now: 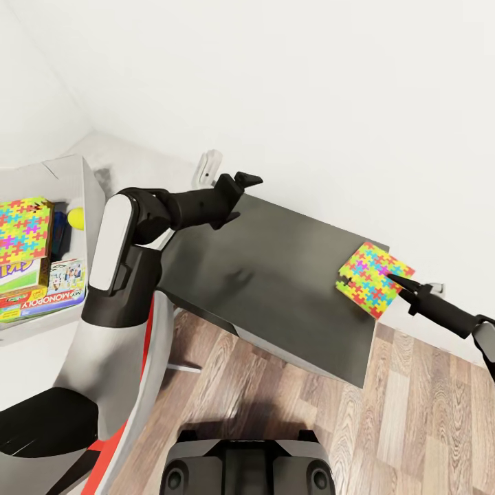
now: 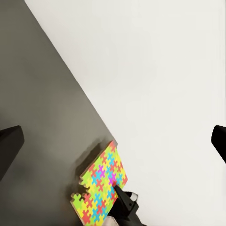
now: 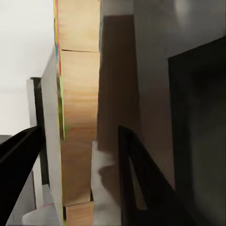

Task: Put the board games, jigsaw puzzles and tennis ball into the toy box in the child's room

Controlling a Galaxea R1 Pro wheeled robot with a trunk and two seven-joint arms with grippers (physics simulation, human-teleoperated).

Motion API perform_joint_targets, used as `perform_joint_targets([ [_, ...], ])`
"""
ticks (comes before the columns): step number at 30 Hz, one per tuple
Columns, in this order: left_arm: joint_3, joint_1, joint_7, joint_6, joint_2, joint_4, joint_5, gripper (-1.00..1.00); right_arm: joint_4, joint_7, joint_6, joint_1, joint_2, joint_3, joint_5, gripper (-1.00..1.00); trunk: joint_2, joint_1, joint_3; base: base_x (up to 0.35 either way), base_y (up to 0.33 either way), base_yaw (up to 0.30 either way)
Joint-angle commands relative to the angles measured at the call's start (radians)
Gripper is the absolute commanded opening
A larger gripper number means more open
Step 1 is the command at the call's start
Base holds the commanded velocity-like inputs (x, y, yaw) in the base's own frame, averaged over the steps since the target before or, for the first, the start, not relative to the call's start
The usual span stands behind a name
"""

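The right pincer point(image 1: 393, 278) reached in over the far right corner of the dark grey table point(image 1: 275, 275), its two fingers straddling the edge of a jigsaw puzzle point(image 1: 373, 278) that was tilted up off the tabletop at that corner, close to the white wall point(image 1: 309, 103). In the right wrist view the puzzle's plain wood-coloured side edge stood between the dark fingers point(image 3: 141, 179), parted to either side of it; whether they pressed on it could not be told. The left pincer point(image 1: 240, 184) hung over the table's far left corner, spread wide and holding nothing. At the left, the toy box point(image 1: 72, 168) held the second puzzle point(image 1: 24, 230), the Monopoly box point(image 1: 58, 289) and the tennis ball point(image 1: 75, 217).
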Motion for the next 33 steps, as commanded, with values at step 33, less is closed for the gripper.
perform_joint_targets([
  [33,-0.066,-0.005,-0.017,0.003,-0.002,-0.019,0.023,1.00,-0.246,0.123,0.088,0.090,-0.014,0.006,0.005,-1.00,-0.001,0.000,0.007,0.000,0.000,0.000],
])
